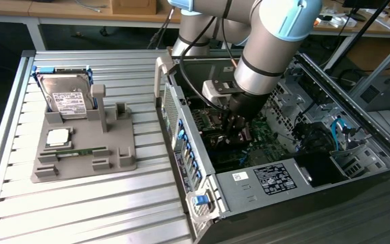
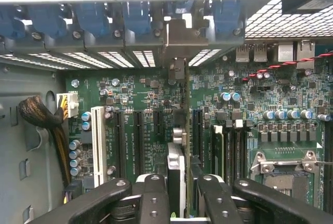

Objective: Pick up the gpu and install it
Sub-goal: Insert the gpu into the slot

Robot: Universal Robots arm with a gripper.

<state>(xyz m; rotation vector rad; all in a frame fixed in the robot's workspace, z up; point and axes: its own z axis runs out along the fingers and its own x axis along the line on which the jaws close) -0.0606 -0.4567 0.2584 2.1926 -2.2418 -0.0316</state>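
Note:
The gpu (image 2: 177, 156) appears edge-on in the wrist view, a thin card standing upright between my black fingers (image 2: 155, 195). Its metal bracket (image 2: 177, 39) reaches the rear slot openings of the case. My gripper (image 2: 177, 187) is shut on the gpu, holding it over the black expansion slots of the green motherboard (image 2: 151, 104). In the exterior view my gripper (image 1: 239, 133) is lowered deep inside the open computer case (image 1: 263, 178), with the gpu (image 1: 241, 138) as a dark shape beneath it, just above the motherboard.
A grey holder (image 1: 79, 152) at the exterior view's left carries a silver hard drive (image 1: 69, 99), a square chip (image 1: 58, 136) and a narrow memory stick (image 1: 79, 151). Blue slot latches (image 2: 130, 18), a cable bundle (image 2: 39, 115) and the CPU socket (image 2: 283, 167) surround the card.

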